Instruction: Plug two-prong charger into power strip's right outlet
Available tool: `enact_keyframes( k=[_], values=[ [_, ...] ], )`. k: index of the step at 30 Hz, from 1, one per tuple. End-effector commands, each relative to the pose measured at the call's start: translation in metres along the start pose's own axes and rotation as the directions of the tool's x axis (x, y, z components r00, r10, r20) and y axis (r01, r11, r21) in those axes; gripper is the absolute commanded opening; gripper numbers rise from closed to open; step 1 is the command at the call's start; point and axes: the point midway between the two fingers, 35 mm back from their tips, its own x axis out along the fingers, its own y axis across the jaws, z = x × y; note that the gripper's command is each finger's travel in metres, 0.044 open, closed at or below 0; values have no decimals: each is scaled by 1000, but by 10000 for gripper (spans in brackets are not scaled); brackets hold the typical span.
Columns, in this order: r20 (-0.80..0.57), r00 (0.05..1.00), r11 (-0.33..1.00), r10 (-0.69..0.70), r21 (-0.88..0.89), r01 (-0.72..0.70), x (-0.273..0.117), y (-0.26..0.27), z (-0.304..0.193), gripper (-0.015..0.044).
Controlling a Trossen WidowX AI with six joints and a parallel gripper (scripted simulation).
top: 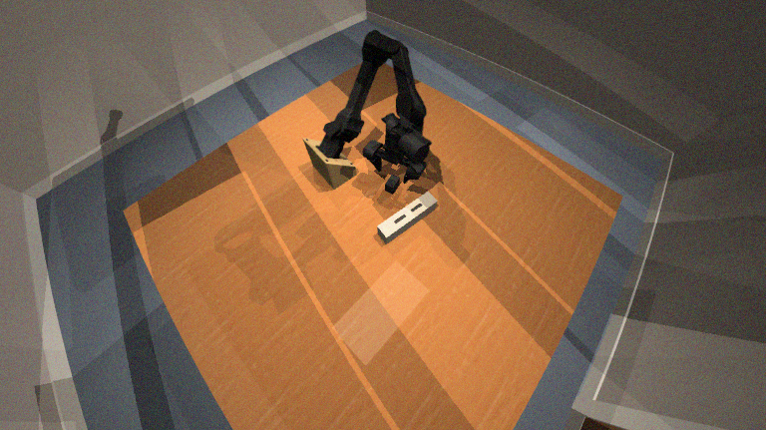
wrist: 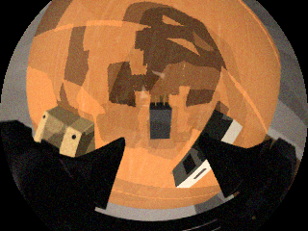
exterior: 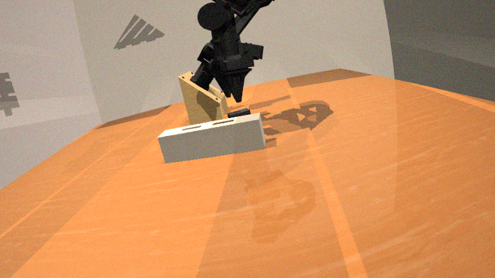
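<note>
The black charger point(top: 391, 184) point(exterior: 238, 113) point(wrist: 160, 122) lies on the table behind the power strip, partly hidden by it in the exterior view. In the wrist view its thin prongs point toward the top of the picture. The white power strip point(top: 389, 227) point(exterior: 211, 143) point(wrist: 232, 132) lies with two dark slots on its top face; the right finger covers part of it in the wrist view. My gripper point(top: 393, 171) point(exterior: 233, 98) point(wrist: 164, 141) is open and empty, pointing down above the charger, which shows between the two fingers in the wrist view.
A tan angled bracket point(top: 338, 176) point(exterior: 198, 110) point(wrist: 87, 137) stands at the arm's lower end, to the left of the gripper and the charger in the top view. The power strip is close to the charger. Grey walls surround the wooden table point(top: 469, 317).
</note>
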Motion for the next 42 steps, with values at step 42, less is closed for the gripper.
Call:
enact_keyframes(
  k=[42],
  values=[
    [9,1000,1000,2,-4,-2,61,1,8,440]
  ],
)
